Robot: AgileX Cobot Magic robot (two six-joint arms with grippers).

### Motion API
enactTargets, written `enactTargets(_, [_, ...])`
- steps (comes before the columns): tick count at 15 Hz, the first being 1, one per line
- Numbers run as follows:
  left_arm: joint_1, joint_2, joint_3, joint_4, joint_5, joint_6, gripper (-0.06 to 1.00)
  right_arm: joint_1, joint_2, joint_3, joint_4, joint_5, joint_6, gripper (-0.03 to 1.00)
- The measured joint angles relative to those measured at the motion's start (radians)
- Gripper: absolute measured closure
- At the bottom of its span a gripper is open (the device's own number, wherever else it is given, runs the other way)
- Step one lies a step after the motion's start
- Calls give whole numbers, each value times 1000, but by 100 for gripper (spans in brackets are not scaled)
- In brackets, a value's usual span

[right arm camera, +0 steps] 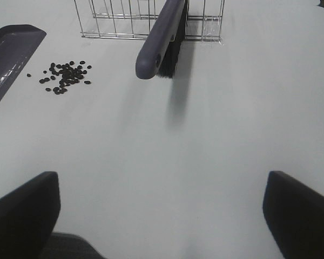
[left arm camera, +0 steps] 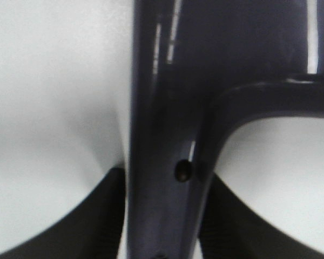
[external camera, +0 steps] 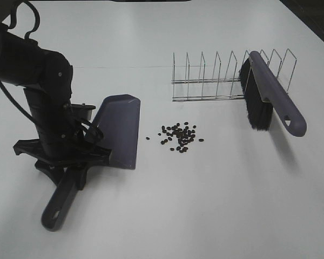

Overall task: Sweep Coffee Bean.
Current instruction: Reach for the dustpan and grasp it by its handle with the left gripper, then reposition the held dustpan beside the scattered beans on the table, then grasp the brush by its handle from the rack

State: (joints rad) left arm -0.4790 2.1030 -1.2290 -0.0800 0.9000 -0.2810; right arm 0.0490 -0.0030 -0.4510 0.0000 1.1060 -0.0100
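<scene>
A loose cluster of dark coffee beans (external camera: 179, 135) lies on the white table, right of the grey-purple dustpan (external camera: 119, 129). The beans (right arm camera: 66, 76) and the dustpan's corner (right arm camera: 11, 54) also show in the right wrist view. The dustpan lies flat, its handle (external camera: 59, 202) pointing to the front left. My left gripper (external camera: 70, 164) is shut on that handle; in the left wrist view the handle (left arm camera: 167, 108) sits between the black fingers (left arm camera: 97, 221). My right gripper (right arm camera: 162, 221) is open and empty above bare table, short of the brush (right arm camera: 162, 38). It is out of the exterior view.
A grey-purple brush (external camera: 272, 94) with black bristles leans in the right end of a wire rack (external camera: 216, 81) at the back. One stray bean (external camera: 148, 138) lies between the cluster and the dustpan's edge.
</scene>
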Motion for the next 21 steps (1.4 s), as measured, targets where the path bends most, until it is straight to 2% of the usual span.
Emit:
enactTargets(9, [0,-7,0,54,-23,66,63,0,0,0,0,0,0,3])
enactTargets(12, [63,-24,6,86,-37,128,63,0,6,-10,-6,-2,28,4])
enactTargets(16, [165,-70,7,106,-36,310,63,0,190,-96,-18,-37,63,5])
enactTargets(18, [166,-75,7,117,-28,409,63,0,324,-162,-24,-37,98,6])
enactTargets(21, [166,-75,7,133,-28,444,63,0,520,-293,-25,-32,148,10])
